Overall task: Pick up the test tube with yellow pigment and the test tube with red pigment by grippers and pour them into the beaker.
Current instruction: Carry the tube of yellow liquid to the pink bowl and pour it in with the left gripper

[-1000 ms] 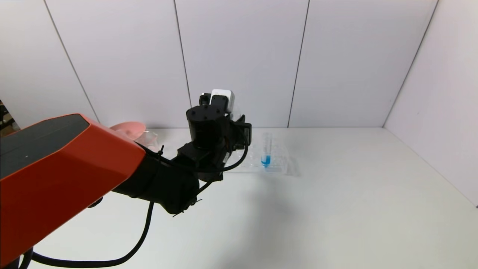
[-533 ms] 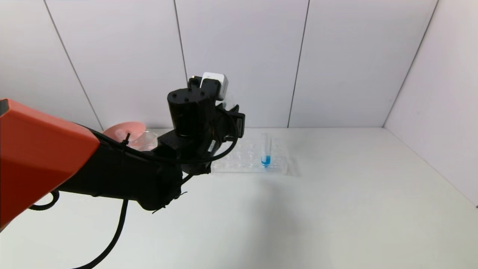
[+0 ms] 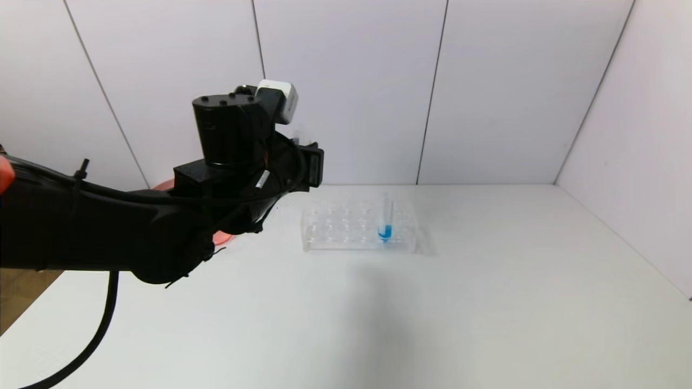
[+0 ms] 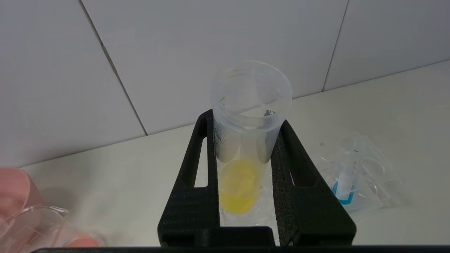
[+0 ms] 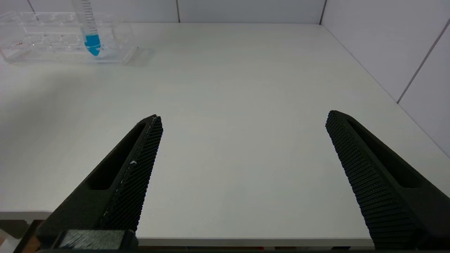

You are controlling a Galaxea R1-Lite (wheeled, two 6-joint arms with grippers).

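Observation:
My left gripper [image 4: 246, 119] is shut on the test tube with yellow pigment [image 4: 239, 189], a clear tube seen mouth-on with yellow liquid in its tip. In the head view the raised left wrist [image 3: 232, 140] hangs just left of the middle and hides its fingers and the tube. The clear beaker [image 4: 31, 225] stands beside the pink bowl [image 4: 12, 189], off to the side of the held tube. The test tube with red pigment is out of view. My right gripper [image 5: 244, 116] stands open and empty over the table's front edge.
A clear tube rack [image 3: 359, 227] sits at the back middle of the table with a blue-liquid tube [image 3: 385, 219] upright in it. A sliver of the pink bowl [image 3: 224, 236] shows above my left arm. White walls close the back and right.
My left arm has risen and swung left, away from the rack, with the yellow tube still gripped. The whole rack is now uncovered. The right gripper view has no earlier frame.

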